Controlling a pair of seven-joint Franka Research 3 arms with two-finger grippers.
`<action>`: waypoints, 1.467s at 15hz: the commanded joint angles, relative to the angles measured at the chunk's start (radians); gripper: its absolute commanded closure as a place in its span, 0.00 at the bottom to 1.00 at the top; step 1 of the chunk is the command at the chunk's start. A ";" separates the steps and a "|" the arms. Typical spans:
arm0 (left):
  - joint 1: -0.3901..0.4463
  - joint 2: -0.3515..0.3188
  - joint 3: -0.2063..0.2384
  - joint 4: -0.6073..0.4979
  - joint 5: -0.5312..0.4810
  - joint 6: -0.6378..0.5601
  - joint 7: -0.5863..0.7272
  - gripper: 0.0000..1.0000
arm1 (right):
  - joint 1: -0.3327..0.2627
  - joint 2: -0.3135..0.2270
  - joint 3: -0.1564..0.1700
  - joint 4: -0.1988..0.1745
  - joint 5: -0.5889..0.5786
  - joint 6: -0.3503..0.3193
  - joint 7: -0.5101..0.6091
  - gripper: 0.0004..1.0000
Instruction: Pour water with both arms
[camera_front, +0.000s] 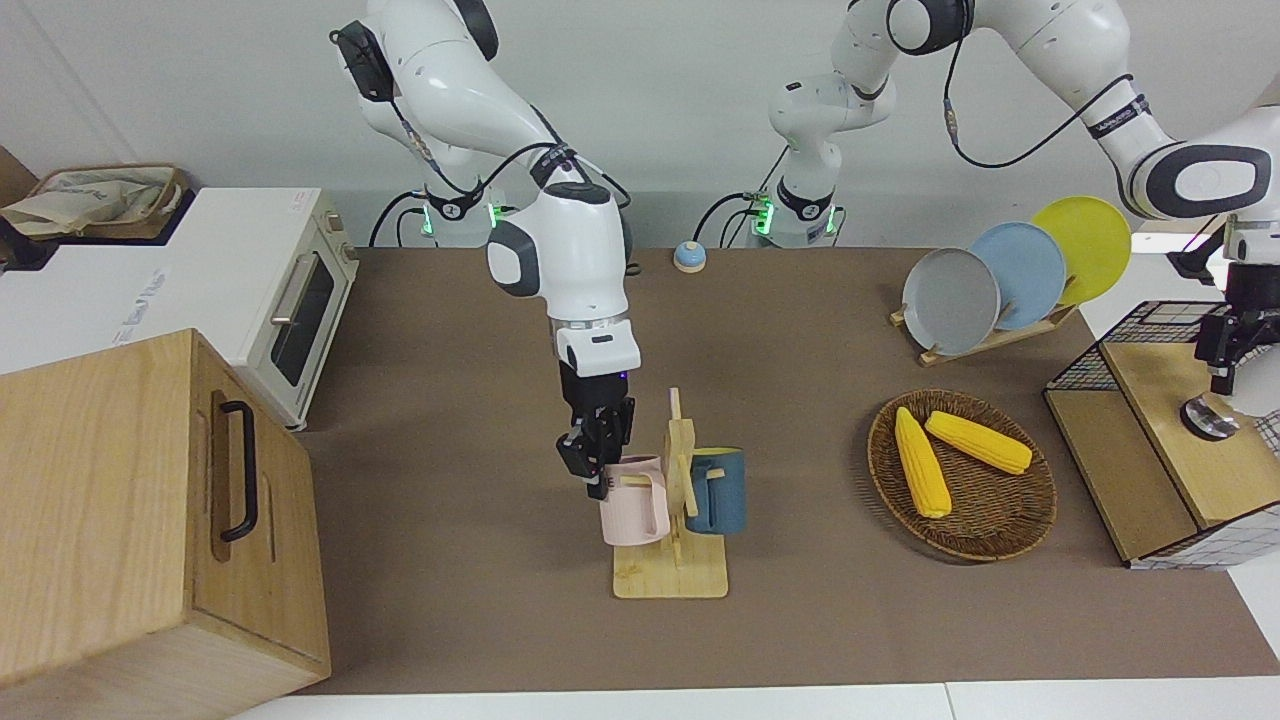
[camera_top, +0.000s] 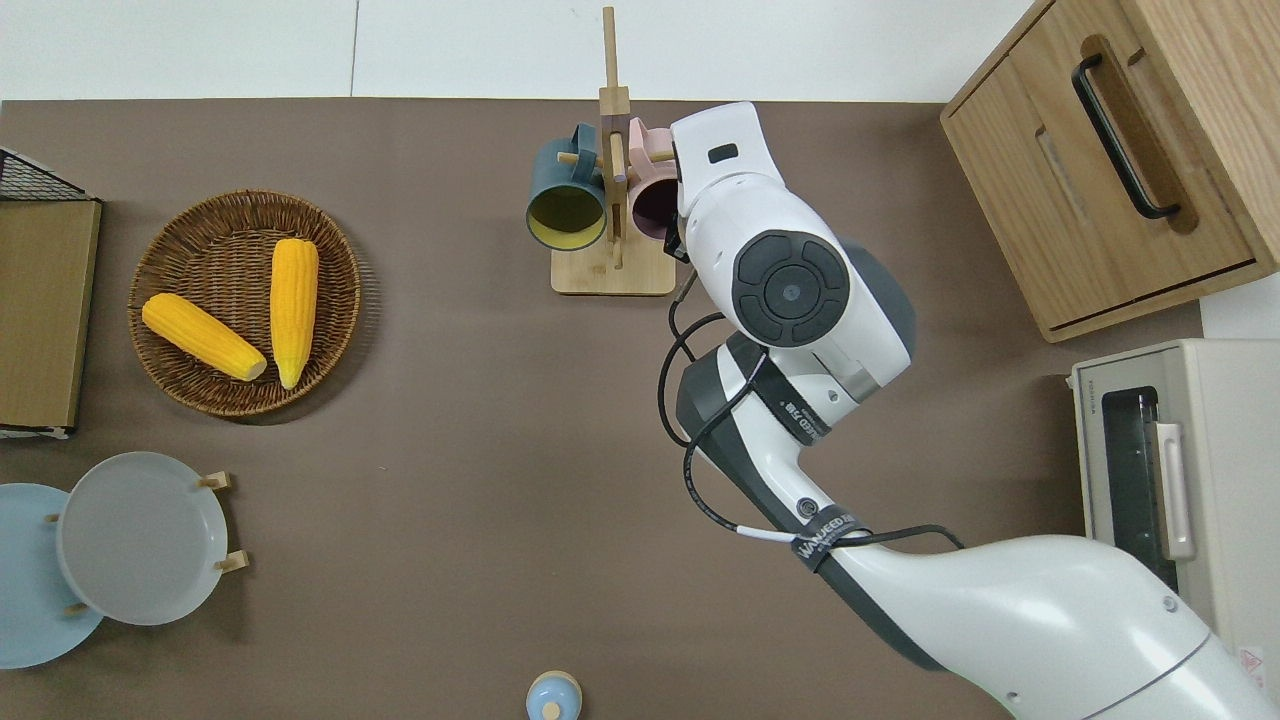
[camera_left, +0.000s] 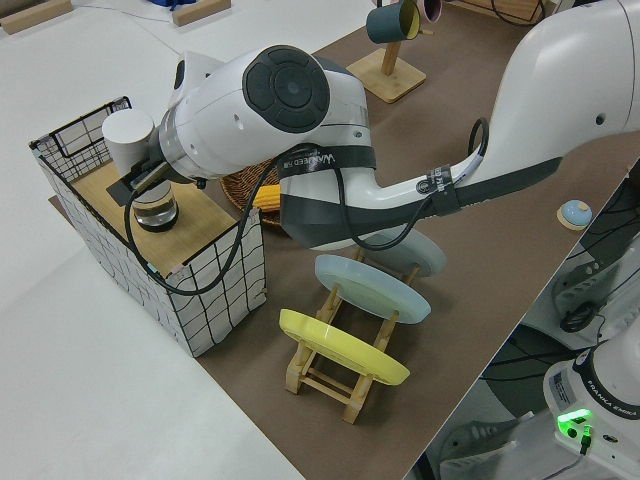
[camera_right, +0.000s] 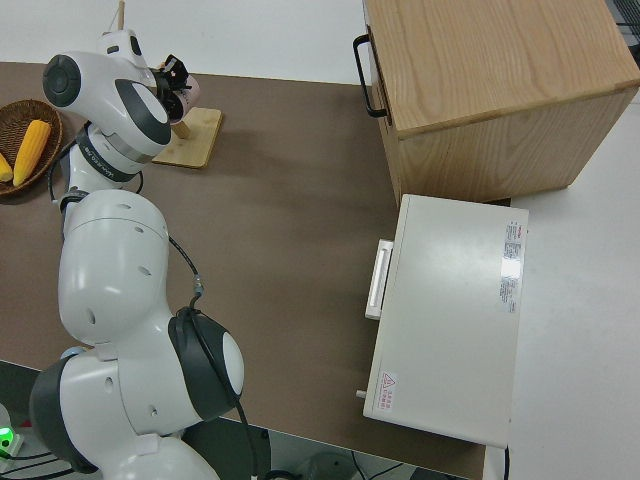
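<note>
My right gripper (camera_front: 597, 478) stands at the rim of a pink mug (camera_front: 632, 505) that hangs on a wooden mug rack (camera_front: 670, 580), and is closing on that rim. A dark blue mug (camera_front: 718, 492) hangs on the rack's other peg. In the overhead view the right arm's wrist covers only one side of the pink mug (camera_top: 652, 195). My left gripper (camera_front: 1222, 375) hangs over a wooden shelf in a wire basket (camera_front: 1150, 315), at a tall white-topped vessel (camera_front: 1205, 418). In the left side view a white cylinder (camera_left: 130, 140) is the upper part of that vessel (camera_left: 155, 210).
A wicker basket (camera_front: 960, 535) holds two corn cobs. A rack of grey, blue and yellow plates (camera_front: 1010, 275) stands nearer the robots. A wooden cabinet (camera_front: 150, 520) and a white toaster oven (camera_front: 290, 300) fill the right arm's end. A small blue bell (camera_front: 689, 257) sits by the arm bases.
</note>
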 joint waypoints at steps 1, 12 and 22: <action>0.006 0.025 -0.006 0.021 -0.035 0.027 0.030 0.01 | 0.003 0.022 -0.003 0.022 -0.019 0.013 -0.004 0.76; 0.016 0.040 -0.006 0.038 -0.050 0.027 0.024 0.57 | 0.003 0.022 -0.003 0.022 -0.019 0.018 -0.004 0.91; 0.016 0.039 -0.004 0.056 -0.047 0.025 0.015 1.00 | 0.000 0.022 -0.005 0.020 -0.017 0.013 -0.004 0.91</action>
